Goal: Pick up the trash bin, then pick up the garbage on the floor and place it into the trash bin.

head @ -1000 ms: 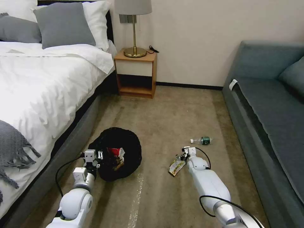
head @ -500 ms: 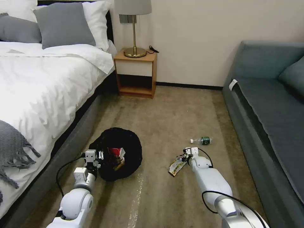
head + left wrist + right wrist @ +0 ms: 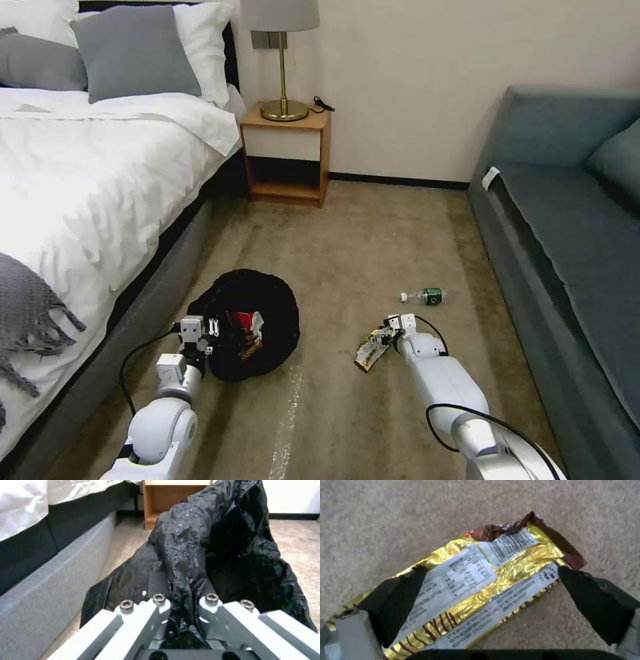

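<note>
Head view: the trash bin (image 3: pixel 257 320), lined with a crinkled black bag, stands on the beige carpet floor (image 3: pixel 360 247) close beside the grey base of the bed (image 3: pixel 100 193), at the near left of the scene. A red-and-white packet (image 3: pixel 245 322) lies inside the bin. The left gripper (image 3: pixel 202 329) is at the bin's near-left rim, its fingers closed on the bag-covered edge. The right gripper (image 3: pixel 386 329) is low over the carpet at the near right, directly at the far end of a yellow-black snack wrapper (image 3: pixel 370 350) lying flat on the floor. A small clear bottle (image 3: pixel 425 296) with a green label and white cap lies on its side a little farther away, apart from the gripper, toward the grey sofa (image 3: pixel 573 220). A wooden nightstand (image 3: pixel 287 153) carrying a lamp (image 3: pixel 282 40) stands against the far wall.

Left wrist view: the left gripper (image 3: pixel 182 605) has its two metal fingers drawn together, pinching a fold of the glossy black bag at the rim of the trash bin (image 3: pixel 206 555). The bag bunches up between and above the fingers. The bed base runs alongside, with the nightstand beyond.

Right wrist view: the right gripper (image 3: pixel 493 592) is spread wide, its black pads (image 3: pixel 403 597) set one on each side of the snack wrapper (image 3: pixel 480 592). One pad overlaps the wrapper's edge; the other sits at its opposite edge. The wrapper lies flat on the floor (image 3: pixel 403 517), gold foil and printed label panel facing up, not clamped.
</note>
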Available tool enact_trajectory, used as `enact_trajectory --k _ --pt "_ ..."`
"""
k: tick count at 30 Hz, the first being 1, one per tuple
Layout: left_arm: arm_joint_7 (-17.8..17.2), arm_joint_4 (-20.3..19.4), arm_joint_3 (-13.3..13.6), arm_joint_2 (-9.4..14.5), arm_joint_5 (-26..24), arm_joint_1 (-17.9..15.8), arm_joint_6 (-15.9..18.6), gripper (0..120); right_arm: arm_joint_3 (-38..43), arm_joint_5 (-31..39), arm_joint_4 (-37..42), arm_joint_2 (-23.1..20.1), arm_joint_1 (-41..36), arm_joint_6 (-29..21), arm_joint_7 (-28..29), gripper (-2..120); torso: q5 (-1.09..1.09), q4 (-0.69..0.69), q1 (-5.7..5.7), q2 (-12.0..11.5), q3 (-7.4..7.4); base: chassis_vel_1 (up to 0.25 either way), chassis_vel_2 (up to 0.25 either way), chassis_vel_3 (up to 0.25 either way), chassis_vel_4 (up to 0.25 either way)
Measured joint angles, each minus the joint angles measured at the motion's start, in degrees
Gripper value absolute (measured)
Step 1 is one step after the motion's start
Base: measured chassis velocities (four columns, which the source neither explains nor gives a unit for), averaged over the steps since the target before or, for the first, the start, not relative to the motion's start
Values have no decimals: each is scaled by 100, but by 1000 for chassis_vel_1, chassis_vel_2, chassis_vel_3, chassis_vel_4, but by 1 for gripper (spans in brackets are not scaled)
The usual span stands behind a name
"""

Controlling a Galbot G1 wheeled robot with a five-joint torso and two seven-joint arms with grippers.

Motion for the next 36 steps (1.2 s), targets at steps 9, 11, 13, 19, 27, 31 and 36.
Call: enact_trajectory --k 9,11,13,19,27,31,36 --pt "2 2 8 -17 1 -5 -24 5 40 -154 -22 32 -37 69 -29 100 -1 0 0 0 0 0 0 0 0" --pt "3 4 13 -25 2 -8 -29 5 41 -194 -24 23 -46 85 -42 100 -1 0 0 0 0 0 0 0 0" --pt "4 8 16 -29 2 -8 -34 5 45 -218 -26 20 -57 97 -50 100 -1 0 0 0 0 0 0 0 0" --pt "9 18 33 -44 6 -8 -56 5 75 -355 -27 24 -104 144 -98 98 -1 0 0 0 0 0 0 0 0" --pt "23 42 54 -62 17 -26 -77 5 116 -578 -30 43 -143 234 -167 89 -2 0 -1 0 -1 0 0 0 0" --pt "27 50 54 -62 18 -32 -93 5 133 -637 -27 49 -143 257 -190 77 -1 1 -1 1 -1 0 0 0 0" --pt "30 55 56 -77 21 -34 -119 5 150 -682 -25 51 -146 268 -215 57 0 3 -1 1 -1 0 0 0 0"
